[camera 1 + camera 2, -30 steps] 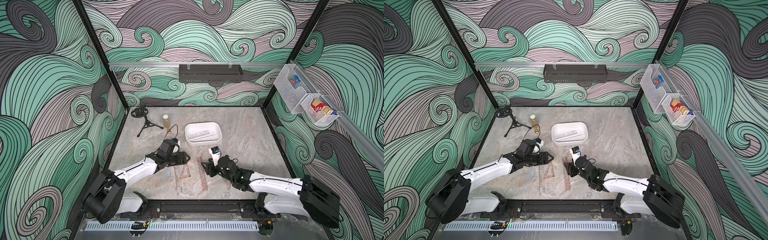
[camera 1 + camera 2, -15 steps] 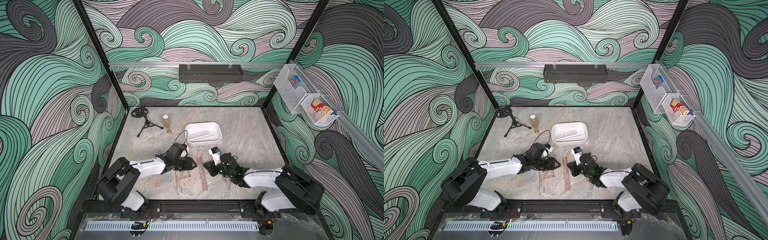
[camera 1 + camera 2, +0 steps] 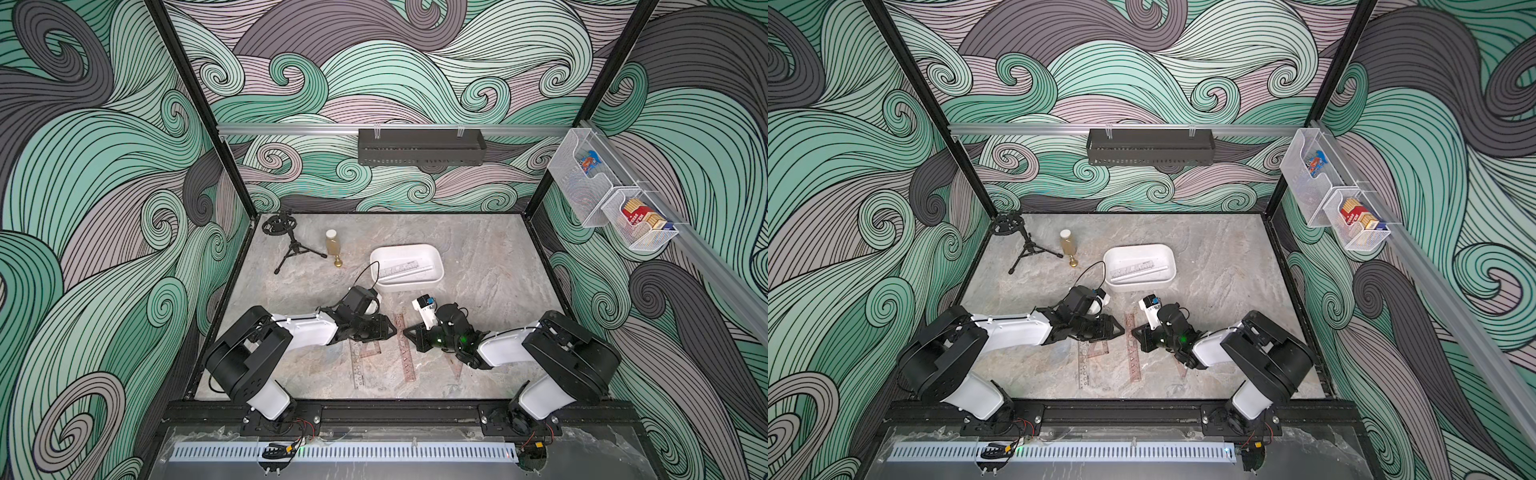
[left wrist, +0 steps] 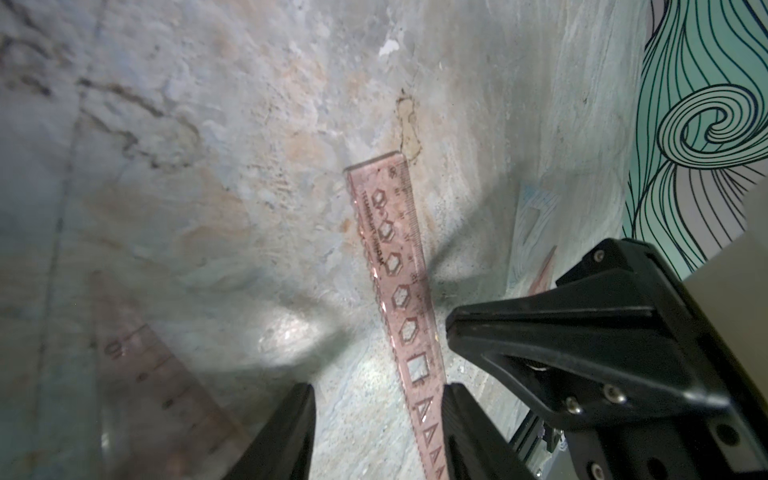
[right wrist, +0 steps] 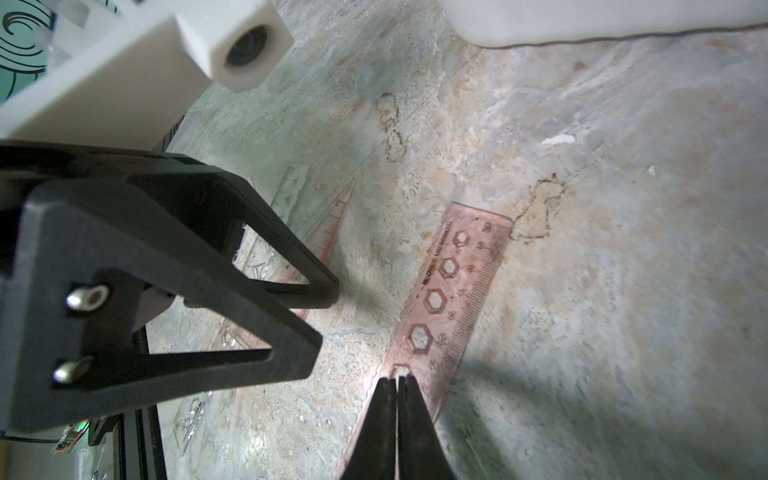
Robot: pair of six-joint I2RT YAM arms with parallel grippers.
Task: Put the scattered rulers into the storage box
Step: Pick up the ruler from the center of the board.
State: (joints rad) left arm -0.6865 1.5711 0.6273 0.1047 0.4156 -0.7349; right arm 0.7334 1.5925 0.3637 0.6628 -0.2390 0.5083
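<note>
A pinkish straight ruler [image 3: 406,357] [image 5: 453,286] lies flat on the stone table in front of the white storage box [image 3: 407,283], which holds clear rulers [image 3: 405,266]. My right gripper [image 3: 409,332] [image 5: 397,380] is shut, its tips resting on top of this ruler. My left gripper [image 3: 388,330] [image 4: 378,415] is open low over the same ruler, which runs along the inside of one finger [image 4: 461,432]. A pinkish set square [image 3: 370,347] and a clear straight ruler [image 3: 357,370] lie under the left arm. Another set square [image 3: 455,368] shows partly beneath the right arm.
A small black tripod [image 3: 291,245], a capped bottle [image 3: 332,243] and a small brass piece [image 3: 338,262] stand at the back left. A long black tray [image 3: 419,145] hangs on the back wall. White mesh baskets [image 3: 611,199] hang on the right wall.
Both arms have dropped low and moved in toward the pinkish ruler from either side. My right gripper has shut. My left gripper has narrowed a little and stays open.
</note>
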